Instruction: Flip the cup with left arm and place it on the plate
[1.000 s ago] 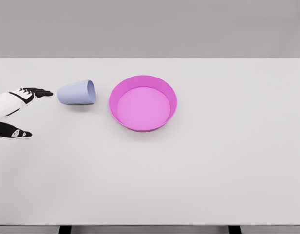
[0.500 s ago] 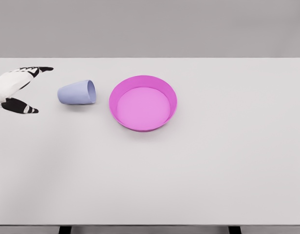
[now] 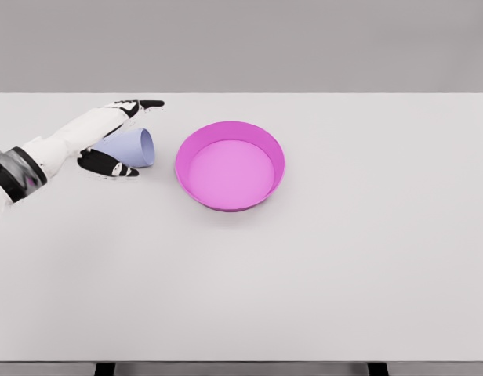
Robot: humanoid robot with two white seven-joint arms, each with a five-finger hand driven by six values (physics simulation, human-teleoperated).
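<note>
Head view: lilac cup (image 3: 136, 146) lies on its side on the white table (image 3: 320, 266), just left of the pink plate (image 3: 230, 165). Left hand (image 3: 116, 137) straddles it, fingers spread, holding nothing. Cup looks light, rigid, slippery; grip around the body

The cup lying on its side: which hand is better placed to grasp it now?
The left hand. Its open fingers already bracket the cup, which lies left of the pink plate. The right arm is not in view.
</note>
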